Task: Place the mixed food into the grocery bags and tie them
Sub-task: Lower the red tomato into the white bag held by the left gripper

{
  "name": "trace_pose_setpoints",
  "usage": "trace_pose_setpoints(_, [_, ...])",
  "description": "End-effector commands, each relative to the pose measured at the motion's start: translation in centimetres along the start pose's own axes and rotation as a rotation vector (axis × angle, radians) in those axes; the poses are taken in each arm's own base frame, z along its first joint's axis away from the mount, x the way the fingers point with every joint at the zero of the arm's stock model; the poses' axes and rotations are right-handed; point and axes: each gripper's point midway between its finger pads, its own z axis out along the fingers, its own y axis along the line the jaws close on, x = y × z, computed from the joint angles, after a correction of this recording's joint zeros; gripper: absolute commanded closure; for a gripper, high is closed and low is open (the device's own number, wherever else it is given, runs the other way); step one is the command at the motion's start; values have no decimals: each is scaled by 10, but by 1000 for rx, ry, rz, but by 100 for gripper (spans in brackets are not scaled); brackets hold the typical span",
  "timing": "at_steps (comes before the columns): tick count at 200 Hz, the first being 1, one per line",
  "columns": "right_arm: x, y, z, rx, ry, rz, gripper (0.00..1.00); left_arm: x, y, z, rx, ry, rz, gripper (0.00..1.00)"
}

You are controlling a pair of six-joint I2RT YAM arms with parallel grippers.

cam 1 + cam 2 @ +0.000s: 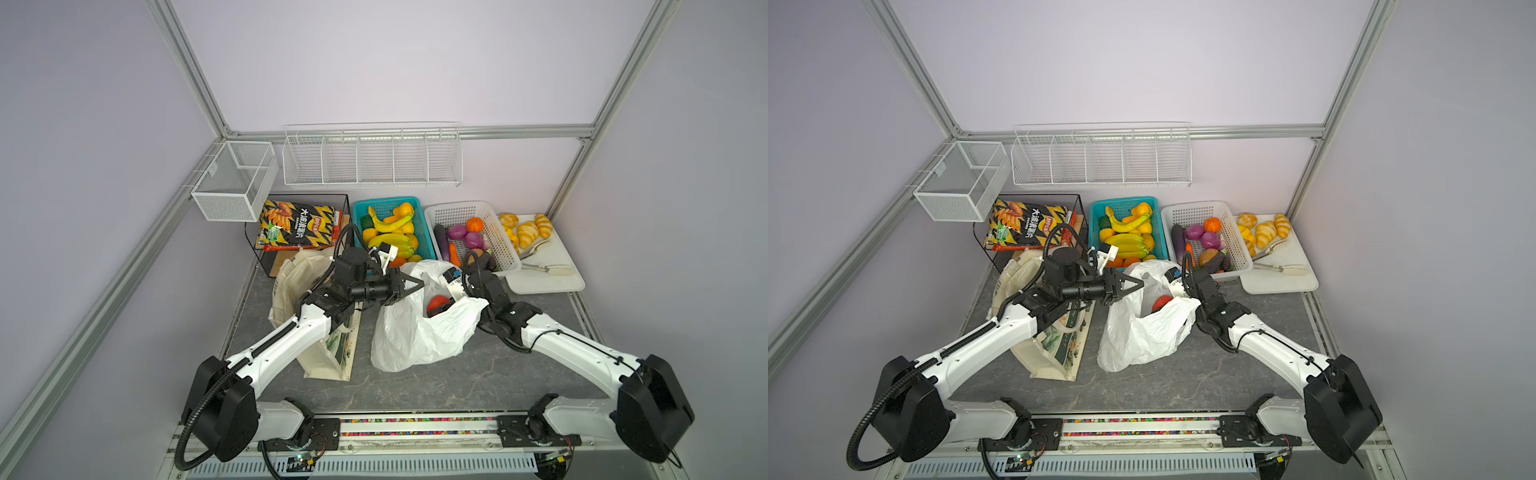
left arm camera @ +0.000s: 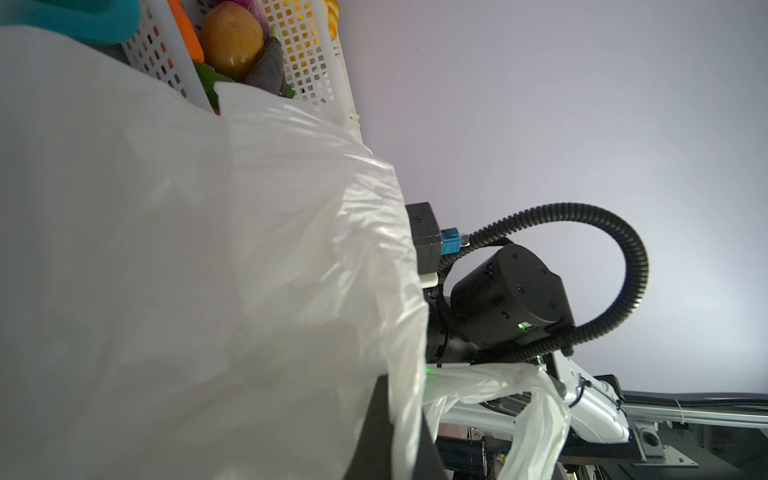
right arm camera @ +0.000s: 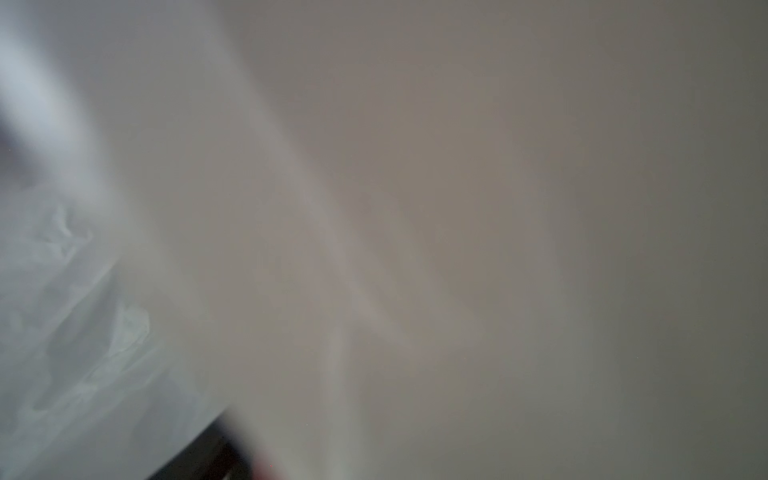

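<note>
Evidently the left gripper [image 1: 417, 284] was clamped shut on the left rim of the plastic bag [image 1: 415, 336], which stood open just beside the tote [image 1: 320, 361]. A tomato [image 1: 437, 302] lay inside the plastic bag. The right gripper reached into the mouth from the opposite side, partly hidden by plastic, with its jaws apart. Its wrist view showed mostly blurred white film.

One tote [image 1: 322, 361], one plastic bag [image 1: 407, 332], two plastic baskets [image 1: 386, 200], two white wire racks [image 1: 372, 162], one tray [image 1: 544, 282]
</note>
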Motion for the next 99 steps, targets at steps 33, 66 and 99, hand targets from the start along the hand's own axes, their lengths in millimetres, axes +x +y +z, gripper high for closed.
trace_pose_setpoints(33, [-14,11,-23,-4,-12,-24,5,-9,4,-16,19,-26,-13,100])
trace_pose_setpoints(66, [-21,23,-53,-21,-31,-75,5,-20,15,-35,5,-54,-25,100])
trace_pose_setpoints(99, [-5,37,-83,-79,-27,-106,7,-28,39,-54,-29,-75,-52,100])
